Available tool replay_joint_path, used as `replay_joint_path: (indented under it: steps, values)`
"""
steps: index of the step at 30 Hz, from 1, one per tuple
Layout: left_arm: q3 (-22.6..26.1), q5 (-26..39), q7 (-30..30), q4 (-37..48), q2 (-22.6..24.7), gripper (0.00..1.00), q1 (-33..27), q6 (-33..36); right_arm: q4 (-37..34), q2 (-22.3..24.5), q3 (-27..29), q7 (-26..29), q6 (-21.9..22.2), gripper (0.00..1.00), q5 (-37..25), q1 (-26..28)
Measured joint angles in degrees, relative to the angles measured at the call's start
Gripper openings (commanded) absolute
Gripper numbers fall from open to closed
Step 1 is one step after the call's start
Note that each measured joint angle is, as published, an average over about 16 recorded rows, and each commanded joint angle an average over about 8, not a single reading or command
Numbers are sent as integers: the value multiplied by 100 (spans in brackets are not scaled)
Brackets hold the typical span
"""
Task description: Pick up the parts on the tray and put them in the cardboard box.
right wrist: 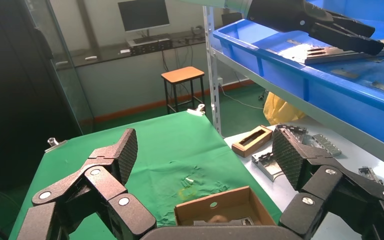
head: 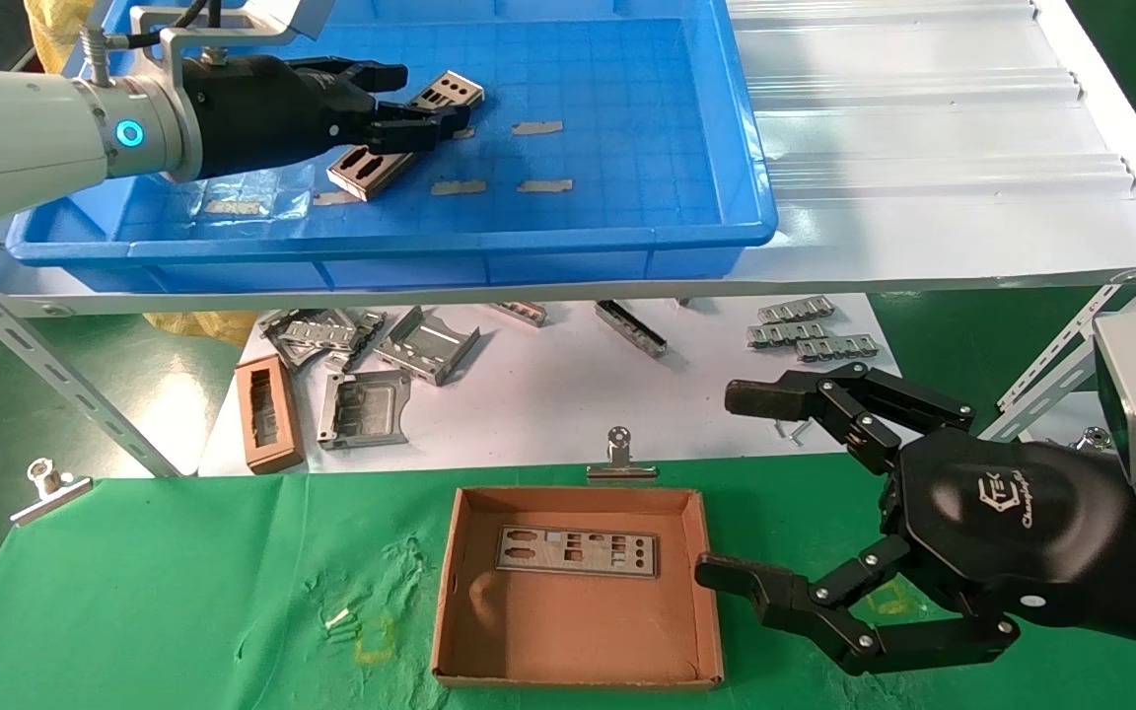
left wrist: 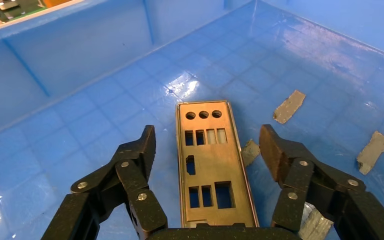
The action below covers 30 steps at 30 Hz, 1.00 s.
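The blue tray [head: 568,251] sits on the raised shelf at the back. One silver punched plate [head: 450,91] lies slanted on its floor. My left gripper [head: 425,97] hovers low over it, open. In the left wrist view the plate [left wrist: 212,165] lies lengthwise between the spread fingers of the gripper [left wrist: 210,137], neither pad touching it. The cardboard box [head: 578,680] stands on the green cloth in front, with one plate [head: 578,552] flat inside. My right gripper [head: 726,483] is open and empty just right of the box; the right wrist view shows the box [right wrist: 220,207] below it [right wrist: 205,145].
Torn tape strips [head: 536,127] lie on the tray floor. On the white lower table are folded grey brackets [head: 425,345], a narrow brown frame block [head: 267,414] and small metal strips [head: 805,330]. Binder clips [head: 617,459] hold the green cloth. Slanted shelf struts [head: 65,385] flank the table.
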Motion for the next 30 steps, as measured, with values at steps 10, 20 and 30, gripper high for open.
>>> replay_joint_path:
  steps: [10, 20, 30]
  values:
    - [0, 0, 0, 6, 1, 0, 7, 26, 0, 0, 0, 0, 0, 100, 0, 0]
    - [4, 7, -9, 7, -2, 0, 9, 78, 0, 0, 0, 0, 0, 100, 0, 0]
    - [-12, -16, 6, -10, -21, 0, -12, 84, 0, 0, 0, 0, 0, 100, 0, 0]
